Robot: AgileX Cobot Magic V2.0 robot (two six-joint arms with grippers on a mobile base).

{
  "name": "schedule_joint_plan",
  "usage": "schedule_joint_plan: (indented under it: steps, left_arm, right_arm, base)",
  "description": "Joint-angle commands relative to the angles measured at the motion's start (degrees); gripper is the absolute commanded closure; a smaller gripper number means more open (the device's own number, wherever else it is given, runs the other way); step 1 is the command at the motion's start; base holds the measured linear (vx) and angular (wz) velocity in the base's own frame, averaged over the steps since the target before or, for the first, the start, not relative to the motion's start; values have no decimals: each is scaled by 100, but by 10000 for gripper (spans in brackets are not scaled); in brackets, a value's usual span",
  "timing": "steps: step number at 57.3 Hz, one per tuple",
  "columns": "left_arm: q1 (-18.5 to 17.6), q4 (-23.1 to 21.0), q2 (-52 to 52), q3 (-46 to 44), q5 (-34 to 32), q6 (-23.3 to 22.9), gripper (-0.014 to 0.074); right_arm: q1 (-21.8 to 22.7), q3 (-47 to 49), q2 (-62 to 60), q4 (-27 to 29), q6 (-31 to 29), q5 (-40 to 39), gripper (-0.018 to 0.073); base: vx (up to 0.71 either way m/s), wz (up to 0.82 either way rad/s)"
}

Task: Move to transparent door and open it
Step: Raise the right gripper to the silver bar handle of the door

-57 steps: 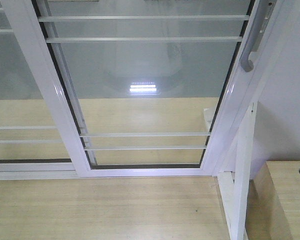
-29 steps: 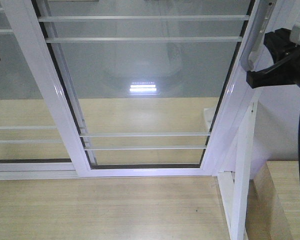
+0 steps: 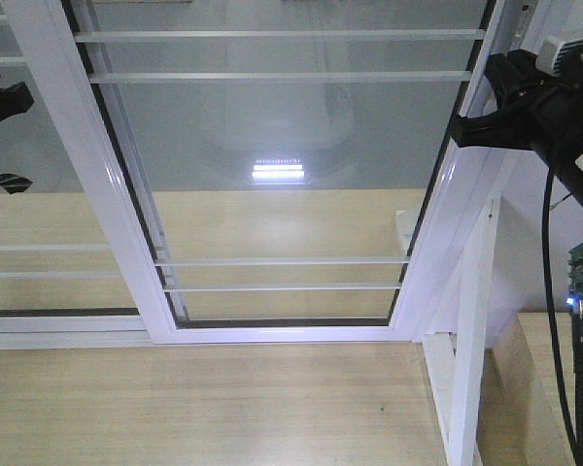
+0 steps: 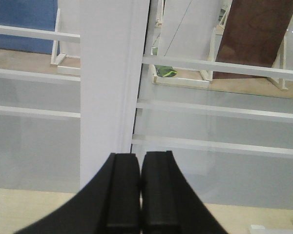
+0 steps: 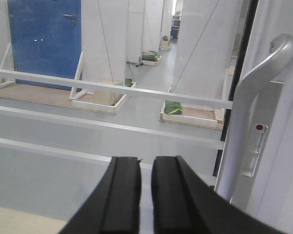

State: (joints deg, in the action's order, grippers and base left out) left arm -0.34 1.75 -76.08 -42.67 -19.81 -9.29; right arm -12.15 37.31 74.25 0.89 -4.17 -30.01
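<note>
The transparent door (image 3: pixel 272 146) fills the front view: clear glass in a glossy white frame with thin white bars. Its curved silver-grey handle (image 5: pixel 263 73) shows at the right in the right wrist view, beside and to the right of my right gripper (image 5: pixel 146 163). The fingers there stand almost together, with a slim gap and nothing between them. In the front view the right gripper (image 3: pixel 463 131) covers the handle on the door's right stile. My left gripper (image 4: pixel 140 158) is shut and empty, facing a white vertical stile (image 4: pixel 110 73). It shows at the front view's left edge (image 3: pixel 19 97).
A slanted white support post (image 3: pixel 471 320) stands right of the door, with a wooden block (image 3: pixel 549 388) beside it. A handleless glass panel (image 3: pixel 39 243) lies to the left. Wooden floor (image 3: pixel 204 408) runs up to the sill. Beyond the glass is a blue door (image 5: pixel 44 44).
Both arms have come into the front view. The right gripper came in from the right edge and moved left across the handle. The left gripper came in at the left edge.
</note>
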Motion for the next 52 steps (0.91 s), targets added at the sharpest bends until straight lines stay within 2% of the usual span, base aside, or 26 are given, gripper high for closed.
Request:
schedule_joint_plan:
  steps: [1,11,16,23,30,41,52]
  left_arm:
    - [-27,-13,149,-196,-494,-67,274]
    - [-27,-13,149,-196,-494,-50,44]
    - [-27,-13,149,-196,-482,-50,-29]
    - [-27,-13,149,-196,-479,-50,-50]
    - [-27,-13,149,-196,-479,-50,-33]
    - [-27,-13,149,-196,-479,-50,6]
    - [-27,-13,149,-196,-479,-50,14]
  right_arm:
    - [26,204,-136,-15,46,-527,169]
    - [32,204,-136,350,-234,-681,-93]
    - [32,204,-136,988,-785,-865,-171]
    - [32,204,-136,1985,-1699,-1275,-166]
    - [32,301,-136,2504,-2208,-1148,-146]
    - [59,758,134,2559,-2473,-828,-97]
    - [611,1530,766,2514,-2280,-54,-62]
  base:
    - [0,0]
    - [0,0]
    - [0,0]
    - [0,0]
    - [0,0]
    - [0,0]
    - [0,0]
